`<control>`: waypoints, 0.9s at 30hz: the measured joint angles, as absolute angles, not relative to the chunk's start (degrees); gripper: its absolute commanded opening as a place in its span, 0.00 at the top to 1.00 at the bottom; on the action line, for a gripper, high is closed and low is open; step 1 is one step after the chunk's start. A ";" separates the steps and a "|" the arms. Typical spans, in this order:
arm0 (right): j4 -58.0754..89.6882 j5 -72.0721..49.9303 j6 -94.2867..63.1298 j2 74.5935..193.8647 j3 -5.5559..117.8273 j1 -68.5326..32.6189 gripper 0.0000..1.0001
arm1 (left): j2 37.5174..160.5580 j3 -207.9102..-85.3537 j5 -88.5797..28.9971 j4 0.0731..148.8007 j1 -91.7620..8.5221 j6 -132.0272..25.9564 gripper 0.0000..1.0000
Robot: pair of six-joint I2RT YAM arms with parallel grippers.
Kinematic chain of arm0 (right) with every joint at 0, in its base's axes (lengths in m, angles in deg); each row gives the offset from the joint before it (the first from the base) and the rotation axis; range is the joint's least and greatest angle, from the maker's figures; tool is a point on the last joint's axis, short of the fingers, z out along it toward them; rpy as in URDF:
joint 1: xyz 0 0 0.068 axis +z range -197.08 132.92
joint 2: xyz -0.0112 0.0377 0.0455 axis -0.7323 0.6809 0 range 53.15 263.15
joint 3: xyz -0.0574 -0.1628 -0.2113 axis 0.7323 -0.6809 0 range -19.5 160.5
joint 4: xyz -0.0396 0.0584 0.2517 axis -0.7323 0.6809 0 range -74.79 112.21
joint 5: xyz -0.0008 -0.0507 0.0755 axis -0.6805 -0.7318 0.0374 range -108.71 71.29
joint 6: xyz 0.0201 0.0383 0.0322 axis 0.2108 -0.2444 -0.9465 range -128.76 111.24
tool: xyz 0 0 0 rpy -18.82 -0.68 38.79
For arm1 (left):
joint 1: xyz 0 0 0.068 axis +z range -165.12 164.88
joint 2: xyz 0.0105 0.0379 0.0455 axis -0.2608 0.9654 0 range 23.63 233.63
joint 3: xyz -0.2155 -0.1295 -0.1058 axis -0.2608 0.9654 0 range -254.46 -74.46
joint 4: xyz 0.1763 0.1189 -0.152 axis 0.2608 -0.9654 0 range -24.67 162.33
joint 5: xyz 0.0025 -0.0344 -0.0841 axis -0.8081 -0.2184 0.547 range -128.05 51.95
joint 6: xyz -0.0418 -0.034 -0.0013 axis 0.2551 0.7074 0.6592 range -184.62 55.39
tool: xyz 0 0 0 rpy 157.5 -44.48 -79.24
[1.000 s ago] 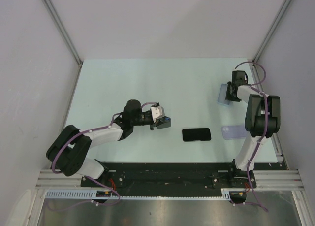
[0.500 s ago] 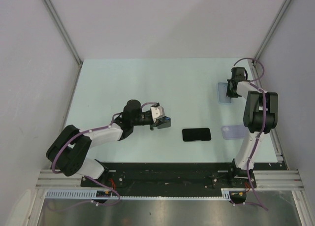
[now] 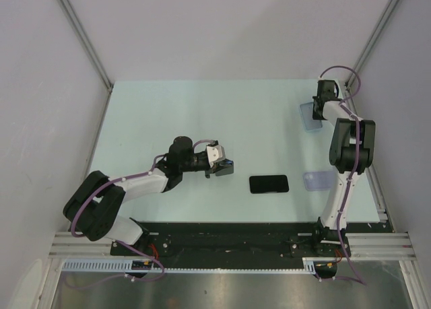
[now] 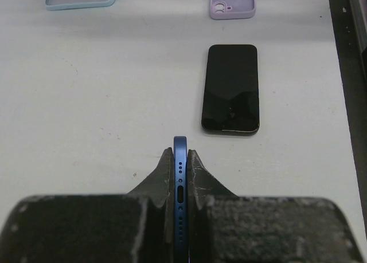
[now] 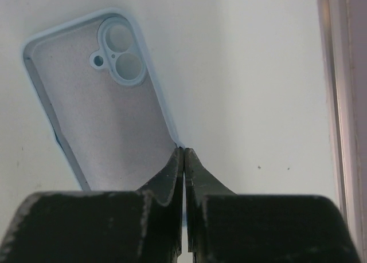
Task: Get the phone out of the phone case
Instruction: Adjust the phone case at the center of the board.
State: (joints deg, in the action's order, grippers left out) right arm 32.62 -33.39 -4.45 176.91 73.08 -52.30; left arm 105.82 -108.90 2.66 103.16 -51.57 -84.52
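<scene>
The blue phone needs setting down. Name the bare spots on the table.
Widest bare patch: the far left of the table, between the left gripper and the back wall. Also free: the middle, between the black phone and the light blue case. Crowded: near right, where black phone and purple case lie close.

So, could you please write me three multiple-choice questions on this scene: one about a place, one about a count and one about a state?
1. Where does the black phone lie?
A. flat on the table, between the arms
B. inside a case
C. leaning on a wall

2. How many empty cases are in view?
A. one
B. two
C. four

3. What is the state of the left hand?
A. open and empty
B. shut on a blue phone held on its edge
C. shut on a case

Answers:
1 A: it lies flat on the bare surface.
2 B: a light blue case and a purple case, both with nothing inside.
3 B: its fingers press both faces of the blue phone.
</scene>
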 measured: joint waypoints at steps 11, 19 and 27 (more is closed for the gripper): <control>34.37 -38.09 -2.70 184.85 82.15 -52.21 1.00 | 105.82 -108.90 2.66 103.16 -51.57 -84.52 1.00; 34.19 -39.27 -2.37 185.18 83.24 -52.62 0.79 | 105.85 -108.90 2.68 103.18 -51.57 -84.52 1.00; 33.32 -38.31 -1.61 184.89 82.67 -53.21 0.53 | 105.87 -108.90 2.68 103.18 -51.57 -84.49 1.00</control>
